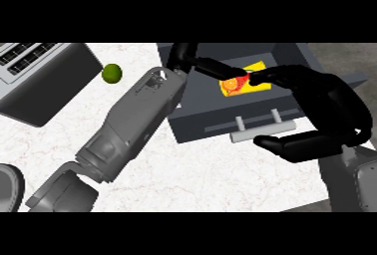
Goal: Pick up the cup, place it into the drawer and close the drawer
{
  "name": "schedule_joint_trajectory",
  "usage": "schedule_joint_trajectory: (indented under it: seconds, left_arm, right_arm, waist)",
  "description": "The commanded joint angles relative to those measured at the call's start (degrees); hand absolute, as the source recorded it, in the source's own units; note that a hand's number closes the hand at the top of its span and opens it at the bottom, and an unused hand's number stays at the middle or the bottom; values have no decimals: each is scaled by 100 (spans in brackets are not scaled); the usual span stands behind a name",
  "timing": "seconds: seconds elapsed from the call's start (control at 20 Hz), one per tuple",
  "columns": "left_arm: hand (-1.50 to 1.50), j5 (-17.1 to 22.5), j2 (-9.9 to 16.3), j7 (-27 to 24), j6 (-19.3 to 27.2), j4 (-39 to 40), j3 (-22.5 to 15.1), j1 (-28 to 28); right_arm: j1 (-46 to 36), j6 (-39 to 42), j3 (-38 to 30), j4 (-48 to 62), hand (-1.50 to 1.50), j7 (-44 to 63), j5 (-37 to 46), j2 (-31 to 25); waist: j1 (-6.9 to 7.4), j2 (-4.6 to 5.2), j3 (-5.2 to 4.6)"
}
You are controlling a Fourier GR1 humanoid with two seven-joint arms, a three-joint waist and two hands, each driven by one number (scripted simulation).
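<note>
- The cup (237, 83), yellow with red and orange markings, shows inside the open drawer (202, 122), near the middle of its dark cavity, at about one o'clock from the picture's centre.
- The left hand (210, 64) reaches over the drawer from eleven o'clock of the cup; its fingers extend onto the cup's upper left side, and I cannot tell whether they pinch it or merely touch it.
- The right hand (324, 107) sits at three to four o'clock of the cup, fingers curled in a wide arc with their tips reaching over the cup's middle, thumb down by the drawer handle (261, 130); it seems to hold nothing.
- Judged step: the placing is under way or just completing, since the cup already lies within the drawer's walls.
- The next move likely calls for clearing both hands from the cavity, then pushing the drawer front at the handle toward twelve o'clock.
- On the marbled surface (221, 174), a green lime (111, 73) lies well apart at nine o'clock of the drawer.
</note>
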Motion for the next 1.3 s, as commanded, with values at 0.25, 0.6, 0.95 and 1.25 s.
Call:
schedule_joint_trajectory:
  seconds: [0.25,0.6,0.95,1.25]
  left_arm:
    - [-150,788,-1,-721,234,-232,259,-117]
    - [-150,1018,-1,-1128,379,-53,232,179]
    - [-150,1233,-1,-1403,104,-386,219,698]
    - [-150,1166,225,-1730,-381,-512,426,1233]
  right_arm:
    - [282,1589,927,-51,150,637,-77,-923]
    - [651,1222,1315,-517,-150,504,1827,-1277]
    - [810,394,1720,1185,-150,-356,3438,-1062]
    - [290,-30,2299,3023,-150,-1042,4328,-748]
  waist:
    - [283,-148,-6]
    - [698,-235,0]
    - [1161,-263,2]
    - [1396,-252,2]
